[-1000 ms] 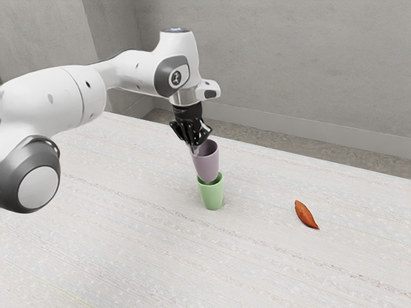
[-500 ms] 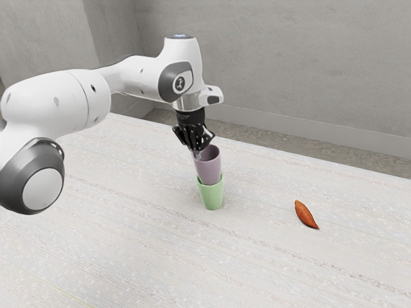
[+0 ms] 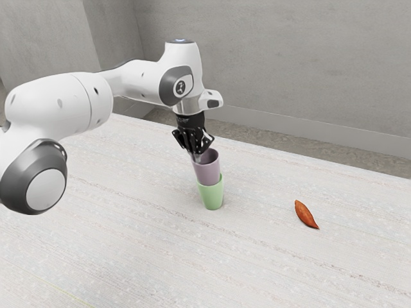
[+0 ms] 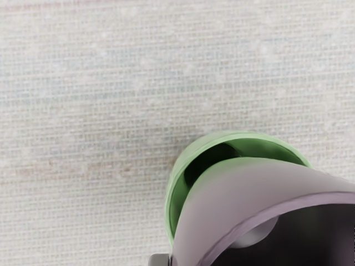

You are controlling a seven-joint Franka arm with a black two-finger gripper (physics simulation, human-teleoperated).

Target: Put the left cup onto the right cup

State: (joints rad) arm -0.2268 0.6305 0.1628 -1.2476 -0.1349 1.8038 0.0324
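A purple cup sits nested in a green cup that stands upright on the pale table. The purple cup leans slightly toward the exterior view's left. My black gripper comes down from the upper left and is shut on the purple cup's rim on that side. In the wrist view the purple cup is just under my hand, and the green cup's rim shows around and beyond it.
A small orange, leaf-shaped object lies on the table to the exterior view's right of the cups. A grey wall and a strip of floor run behind the table's far edge.
My hand has lowered and moved slightly to the exterior view's right. The purple cup has sunk deeper into the green cup and stands less tilted.
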